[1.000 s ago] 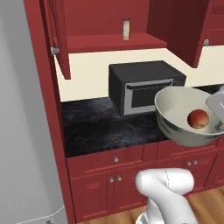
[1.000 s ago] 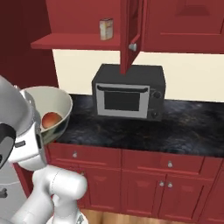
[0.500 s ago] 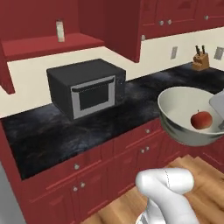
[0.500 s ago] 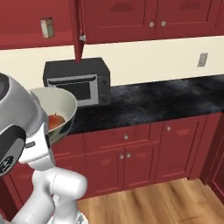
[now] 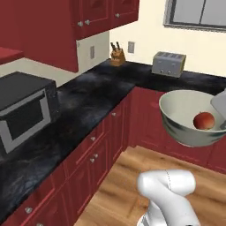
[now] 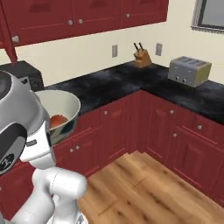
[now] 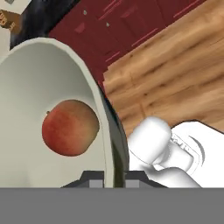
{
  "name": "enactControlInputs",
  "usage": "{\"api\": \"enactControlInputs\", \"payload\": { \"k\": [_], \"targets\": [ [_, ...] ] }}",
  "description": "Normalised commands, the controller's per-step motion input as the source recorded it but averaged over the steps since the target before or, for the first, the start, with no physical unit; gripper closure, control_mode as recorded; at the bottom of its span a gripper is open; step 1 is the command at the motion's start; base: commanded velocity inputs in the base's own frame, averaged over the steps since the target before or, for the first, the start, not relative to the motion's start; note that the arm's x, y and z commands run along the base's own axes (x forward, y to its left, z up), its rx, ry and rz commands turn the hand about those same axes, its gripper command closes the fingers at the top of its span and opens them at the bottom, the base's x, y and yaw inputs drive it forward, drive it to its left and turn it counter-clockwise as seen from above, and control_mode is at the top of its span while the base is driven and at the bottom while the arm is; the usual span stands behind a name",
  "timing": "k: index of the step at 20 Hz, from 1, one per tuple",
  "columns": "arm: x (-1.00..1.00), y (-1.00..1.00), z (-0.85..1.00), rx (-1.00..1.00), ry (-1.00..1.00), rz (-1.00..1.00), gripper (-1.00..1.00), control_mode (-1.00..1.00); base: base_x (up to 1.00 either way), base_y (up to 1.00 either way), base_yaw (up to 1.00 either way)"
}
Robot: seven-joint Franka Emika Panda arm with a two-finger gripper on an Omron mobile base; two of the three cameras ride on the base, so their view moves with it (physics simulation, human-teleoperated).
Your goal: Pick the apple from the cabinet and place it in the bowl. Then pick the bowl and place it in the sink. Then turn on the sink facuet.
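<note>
Bowl [image 5: 185,118]: hanging in the air above the wooden floor [image 6: 144,183], off the table [image 5: 88,95]; far rim partly hiding behind the arm in the right base view. Apple [image 7: 70,127]: lying inside. Pincer [image 7: 114,177]: clamping tight on the bowl's rim, tips barely showing. Toaster [image 6: 189,71], knife block [image 6: 141,57]: standing on the table. Microwave [image 5: 22,110]: getting cut off at the frame edge.

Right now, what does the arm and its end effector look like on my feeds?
A glossy white arm with rounded segments and dark grey joint bands carrying small white markings. The end effector shows two small dark grey fingertips with flat tops. No cables are visible.
</note>
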Motion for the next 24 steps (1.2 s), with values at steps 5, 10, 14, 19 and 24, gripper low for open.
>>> {"api": "enactControlInputs", "payload": {
  "k": [5,10,14,19,24],
  "targets": [
    [0.00,0.00,0.00,0.00,0.00,0.00,1.00,1.00,-0.09,-0.45,-0.73],
    [0.00,0.00,0.00,0.00,0.00,0.00,1.00,1.00,-0.04,-0.44,-0.75],
    [0.00,0.00,0.00,0.00,0.00,0.00,1.00,1.00,-0.01,-0.33,-0.77],
    [0.00,0.00,0.00,0.00,0.00,0.00,1.00,1.00,0.00,-0.10,-0.77],
    [0.00,0.00,0.00,0.00,0.00,0.00,1.00,1.00,0.00,-0.01,-0.72]
  ]
}}
